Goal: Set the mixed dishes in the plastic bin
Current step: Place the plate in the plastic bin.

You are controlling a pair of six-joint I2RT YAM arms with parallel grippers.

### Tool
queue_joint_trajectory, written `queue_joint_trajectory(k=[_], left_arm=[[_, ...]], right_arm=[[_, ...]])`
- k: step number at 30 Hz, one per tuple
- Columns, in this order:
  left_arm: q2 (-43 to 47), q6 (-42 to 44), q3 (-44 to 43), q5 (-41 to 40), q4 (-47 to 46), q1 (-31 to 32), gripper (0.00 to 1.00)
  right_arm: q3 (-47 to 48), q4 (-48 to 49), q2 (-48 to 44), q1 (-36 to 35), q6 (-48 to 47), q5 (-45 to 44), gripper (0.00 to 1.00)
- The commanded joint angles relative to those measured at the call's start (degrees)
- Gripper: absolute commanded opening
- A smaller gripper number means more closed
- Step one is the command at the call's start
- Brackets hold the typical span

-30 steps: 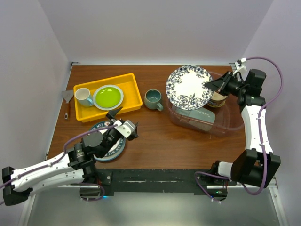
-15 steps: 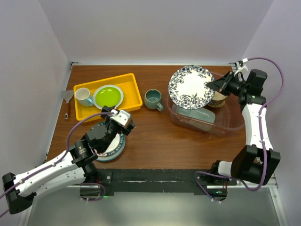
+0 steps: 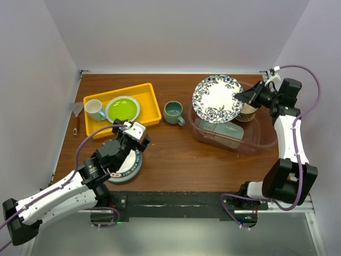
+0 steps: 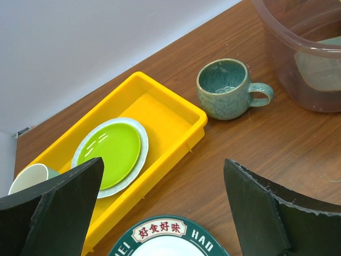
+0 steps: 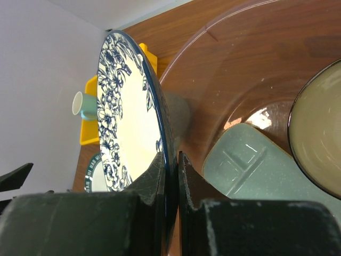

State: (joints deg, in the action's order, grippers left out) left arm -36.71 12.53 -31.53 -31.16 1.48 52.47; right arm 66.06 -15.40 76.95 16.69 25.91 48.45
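Note:
My right gripper (image 3: 240, 97) is shut on the rim of the blue-patterned plate (image 3: 216, 100) and holds it tilted on edge over the left end of the plastic bin (image 3: 261, 140). The right wrist view shows the fingers (image 5: 160, 170) clamping the plate (image 5: 125, 117). In the bin (image 5: 224, 64) lie the mint-green divided tray (image 3: 221, 132) (image 5: 250, 160) and the tan bowl (image 3: 246, 111) (image 5: 319, 133). The grey-green mug (image 3: 173, 111) (image 4: 224, 88) stands on the table left of the bin. My left gripper (image 3: 132, 131) (image 4: 162, 162) is open and empty above the far edge of the green-rimmed white plate with red marks (image 3: 129, 168) (image 4: 165, 242).
A yellow tray (image 3: 152, 101) (image 4: 170, 106) at the back left holds a green plate (image 3: 122, 109) (image 4: 109, 152) and a white cup (image 3: 94, 109) (image 4: 29, 178). A small scraper (image 3: 77, 114) lies left of it. Walls close in the table on three sides.
My left gripper has swung left and forward over the red-marked plate's far edge. My right gripper has carried the blue plate slightly right, further over the bin.

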Motion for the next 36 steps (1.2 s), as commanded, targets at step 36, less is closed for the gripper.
queue_joint_trajectory(k=[36], left_arm=[[0.59, -0.93, -0.46, 3.03, -1.56, -1.49, 1.0]], right_arm=[[0.38, 5.11, 2.42, 0.89, -5.52, -0.54, 0.0]])
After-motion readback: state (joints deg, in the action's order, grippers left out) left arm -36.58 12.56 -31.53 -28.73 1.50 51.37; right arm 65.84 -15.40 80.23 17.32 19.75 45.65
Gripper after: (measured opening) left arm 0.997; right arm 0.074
